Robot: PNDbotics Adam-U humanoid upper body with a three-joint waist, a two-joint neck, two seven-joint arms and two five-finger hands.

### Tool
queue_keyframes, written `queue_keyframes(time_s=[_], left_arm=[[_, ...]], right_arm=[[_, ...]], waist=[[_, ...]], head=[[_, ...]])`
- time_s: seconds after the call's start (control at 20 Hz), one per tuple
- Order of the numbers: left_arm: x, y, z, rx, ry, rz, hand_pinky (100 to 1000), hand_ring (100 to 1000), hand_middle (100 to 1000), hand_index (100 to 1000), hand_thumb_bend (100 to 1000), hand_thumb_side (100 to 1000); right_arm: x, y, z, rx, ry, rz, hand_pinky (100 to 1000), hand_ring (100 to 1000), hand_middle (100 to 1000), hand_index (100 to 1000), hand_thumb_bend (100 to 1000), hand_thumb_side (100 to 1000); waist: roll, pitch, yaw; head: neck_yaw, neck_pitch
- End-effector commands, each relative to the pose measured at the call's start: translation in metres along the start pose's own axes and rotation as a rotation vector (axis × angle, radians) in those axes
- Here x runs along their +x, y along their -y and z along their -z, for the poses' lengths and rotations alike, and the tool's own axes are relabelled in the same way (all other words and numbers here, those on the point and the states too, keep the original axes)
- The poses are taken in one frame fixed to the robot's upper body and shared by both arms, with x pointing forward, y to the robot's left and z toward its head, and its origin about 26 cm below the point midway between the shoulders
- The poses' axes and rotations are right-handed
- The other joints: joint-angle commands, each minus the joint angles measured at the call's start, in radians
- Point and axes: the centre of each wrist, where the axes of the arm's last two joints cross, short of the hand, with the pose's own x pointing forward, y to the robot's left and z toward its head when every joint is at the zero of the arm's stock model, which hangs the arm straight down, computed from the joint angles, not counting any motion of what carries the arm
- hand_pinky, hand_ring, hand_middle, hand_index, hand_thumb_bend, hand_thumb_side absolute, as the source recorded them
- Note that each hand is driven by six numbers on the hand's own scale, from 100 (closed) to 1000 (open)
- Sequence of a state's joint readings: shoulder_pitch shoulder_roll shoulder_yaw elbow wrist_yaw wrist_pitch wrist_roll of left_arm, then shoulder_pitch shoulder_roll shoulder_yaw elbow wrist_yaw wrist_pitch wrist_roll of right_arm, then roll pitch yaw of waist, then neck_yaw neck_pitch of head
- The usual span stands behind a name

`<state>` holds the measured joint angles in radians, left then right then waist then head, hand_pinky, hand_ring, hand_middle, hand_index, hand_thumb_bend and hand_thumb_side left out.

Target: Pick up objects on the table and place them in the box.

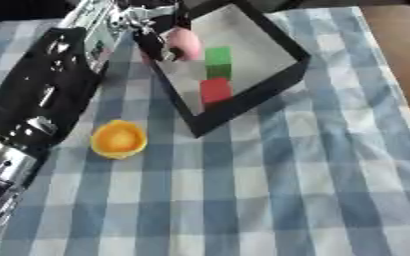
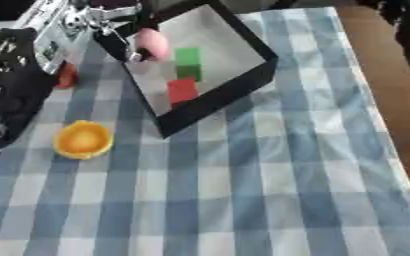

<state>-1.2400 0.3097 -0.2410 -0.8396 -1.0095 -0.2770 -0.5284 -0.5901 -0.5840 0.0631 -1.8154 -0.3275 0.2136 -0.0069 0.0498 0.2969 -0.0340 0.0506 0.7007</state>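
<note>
Left eye: looks steeply down from the head onto the worktop (image 1: 270, 190).
Right eye: same downward aim, set slightly rightward.
Shared: the box (image 2: 243, 75) and the checked cloth around it.

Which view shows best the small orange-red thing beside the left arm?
The right eye view: the orange-red thing shows there on the cloth, beside the left arm. In the left eye view the arm hides it.

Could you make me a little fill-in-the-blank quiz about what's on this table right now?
1. The left hand holds a ____ object over the box.
2. Inside the box lie a red block and a ____ block.
3. The yellow bowl-like thing sits on the ____ cloth, outside the box.

Missing words: pink; green; checked
</note>
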Motion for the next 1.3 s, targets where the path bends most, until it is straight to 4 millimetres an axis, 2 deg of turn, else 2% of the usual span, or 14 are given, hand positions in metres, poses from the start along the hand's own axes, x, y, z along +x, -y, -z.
queue_keyframes(time_s=[0.05, 0.1, 0.15, 0.35, 0.5, 0.7, 1.0, 1.3], left_arm=[[-0.006, -0.006, -0.003, 0.003, -0.016, 0.015, 767, 755, 714, 785, 465, 100], [-0.007, -0.005, -0.003, -0.001, -0.019, 0.013, 773, 764, 725, 800, 493, 111], [-0.008, -0.004, -0.003, -0.001, -0.025, 0.011, 790, 787, 749, 830, 559, 177], [-0.01, -0.004, -0.005, 0.028, -0.056, 0.005, 806, 820, 784, 880, 671, 301], [-0.01, -0.01, -0.008, 0.087, -0.066, -0.003, 802, 819, 786, 891, 687, 329], [-0.01, -0.026, -0.019, 0.17, -0.061, -0.005, 796, 814, 785, 894, 662, 332], [-0.02, -0.054, -0.056, 0.214, -0.017, 0.014, 803, 820, 792, 902, 660, 343], [-0.028, -0.057, -0.113, 0.142, 0.072, 0.008, 791, 805, 773, 883, 637, 352]], right_arm=[[0.009, 0.002, 0.002, 0.004, 0.028, -0.016, 921, 775, 746, 740, 100, 690], [0.009, 0.002, 0.002, 0.004, 0.028, -0.015, 921, 775, 746, 740, 100, 691], [0.009, 0.002, 0.002, 0.004, 0.027, -0.015, 921, 775, 746, 740, 100, 682], [0.007, 0.002, 0.002, 0.006, 0.021, -0.014, 921, 775, 746, 740, 100, 663], [0.006, 0.002, 0.001, 0.007, 0.014, -0.016, 921, 775, 746, 740, 100, 652], [0.004, 0.003, 0.0, 0.007, 0.004, -0.02, 921, 775, 746, 740, 100, 662], [0.001, 0.006, -0.004, -0.002, -0.01, -0.036, 921, 775, 747, 740, 100, 661], [0.0, 0.011, -0.007, -0.016, -0.022, -0.054, 921, 774, 747, 739, 100, 664]], waist=[[-0.016, -0.03, 0.001], [-0.016, -0.03, 0.001], [-0.016, -0.031, 0.001], [-0.015, -0.032, 0.002], [-0.013, -0.033, 0.002], [-0.01, -0.035, 0.004], [0.002, -0.04, 0.018], [0.015, -0.04, 0.03]], head=[[0.0, -0.004], [0.0, -0.004], [0.0, -0.004], [0.0, -0.004], [-0.005, -0.005], [-0.008, -0.004], [-0.02, 0.003], [-0.033, 0.007]])
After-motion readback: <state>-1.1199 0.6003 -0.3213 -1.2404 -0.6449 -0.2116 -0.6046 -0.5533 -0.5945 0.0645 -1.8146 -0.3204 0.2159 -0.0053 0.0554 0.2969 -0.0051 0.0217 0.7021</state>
